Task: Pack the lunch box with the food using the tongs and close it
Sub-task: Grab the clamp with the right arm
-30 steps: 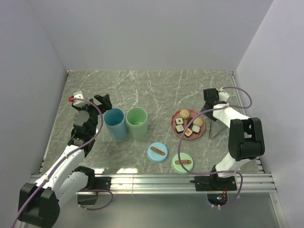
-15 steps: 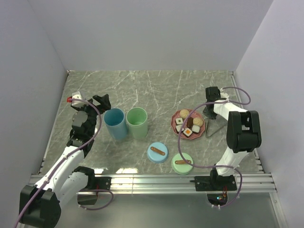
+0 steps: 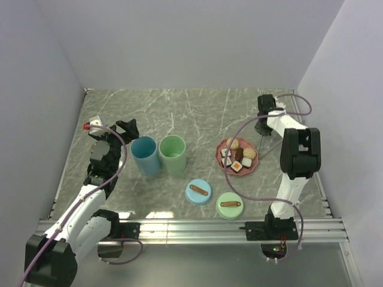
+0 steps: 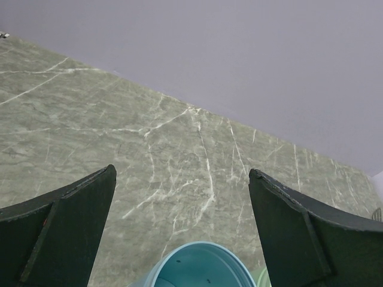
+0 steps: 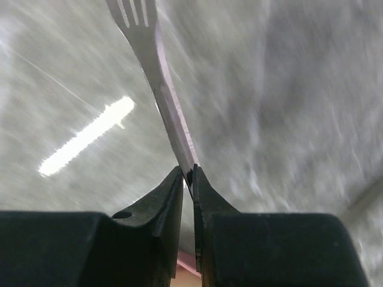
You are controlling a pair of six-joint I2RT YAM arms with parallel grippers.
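Note:
The food, several bite-size pieces, lies on a pink plate right of centre. Just behind the plate's far right edge, my right gripper is shut on the tongs, which hang from it toward the plate. In the right wrist view the grey metal tongs run up from between the closed fingertips of the right gripper to a pronged tip. The lunch box stands open as a blue tub and a green tub. My left gripper is open above the blue tub.
Two round lids, one blue and one green, lie flat in front of the tubs, each with a brown handle. The grey walls close in the marbled table at the back and both sides.
My right gripper has closed on the tongs and moved toward the back wall, tilting them up off the table. The left arm has barely moved.

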